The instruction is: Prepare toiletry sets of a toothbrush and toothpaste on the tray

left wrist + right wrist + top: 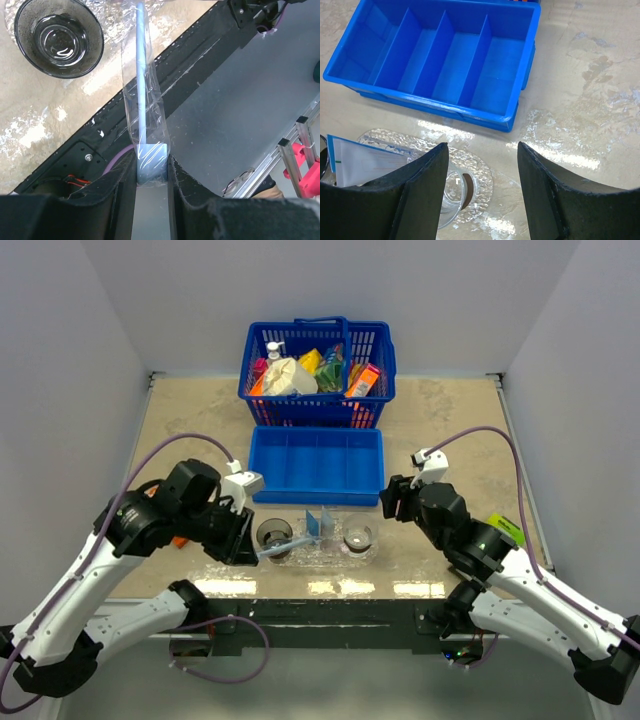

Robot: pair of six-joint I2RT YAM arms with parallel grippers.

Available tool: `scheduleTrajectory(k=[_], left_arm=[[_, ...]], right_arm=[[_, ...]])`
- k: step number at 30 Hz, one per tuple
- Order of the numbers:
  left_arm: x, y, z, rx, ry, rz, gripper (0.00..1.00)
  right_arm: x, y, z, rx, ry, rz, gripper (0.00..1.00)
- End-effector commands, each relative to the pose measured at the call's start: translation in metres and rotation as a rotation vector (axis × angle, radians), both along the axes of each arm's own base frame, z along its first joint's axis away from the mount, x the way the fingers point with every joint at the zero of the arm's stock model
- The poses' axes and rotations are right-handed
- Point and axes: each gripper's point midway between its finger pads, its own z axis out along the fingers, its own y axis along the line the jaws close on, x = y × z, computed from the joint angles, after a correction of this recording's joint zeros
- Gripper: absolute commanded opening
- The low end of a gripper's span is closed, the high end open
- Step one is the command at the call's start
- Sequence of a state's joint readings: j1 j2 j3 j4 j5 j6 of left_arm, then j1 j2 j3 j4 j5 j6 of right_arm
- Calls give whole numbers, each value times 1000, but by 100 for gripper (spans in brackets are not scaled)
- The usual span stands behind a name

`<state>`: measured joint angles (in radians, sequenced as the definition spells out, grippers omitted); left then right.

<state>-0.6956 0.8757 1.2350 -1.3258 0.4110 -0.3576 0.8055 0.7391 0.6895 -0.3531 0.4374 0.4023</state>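
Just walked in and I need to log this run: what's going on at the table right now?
The left gripper is shut on one end of a clear-wrapped toothbrush, whose other end reaches toward the textured tray beside a smoky cup. The right gripper hangs open and empty just off the tray's back right corner. Behind the tray, the blue divided bin holds nothing, and the basket holds packaged items.

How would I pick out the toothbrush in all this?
Find the clear bumpy tray at the table's near edge, before the blue divided bin. At its left end the left gripper holds the toothbrush: a thin pale-blue stick in clear wrap, unlike the round smoky cup beside it.
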Motion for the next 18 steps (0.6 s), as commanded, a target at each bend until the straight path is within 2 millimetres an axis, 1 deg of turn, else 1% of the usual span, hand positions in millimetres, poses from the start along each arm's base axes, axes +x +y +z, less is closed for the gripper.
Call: scheduleTrajectory(k=[1, 9, 18], left_arm=[[1, 1, -7, 22, 6, 10, 0], [9, 3, -18, 79, 1, 5, 0], [14, -1, -19, 97, 11, -11, 0]], right_arm=[[4, -5, 24, 30, -47, -33, 60], [4, -4, 22, 28, -45, -31, 60], [5, -3, 21, 25, -45, -27, 60]])
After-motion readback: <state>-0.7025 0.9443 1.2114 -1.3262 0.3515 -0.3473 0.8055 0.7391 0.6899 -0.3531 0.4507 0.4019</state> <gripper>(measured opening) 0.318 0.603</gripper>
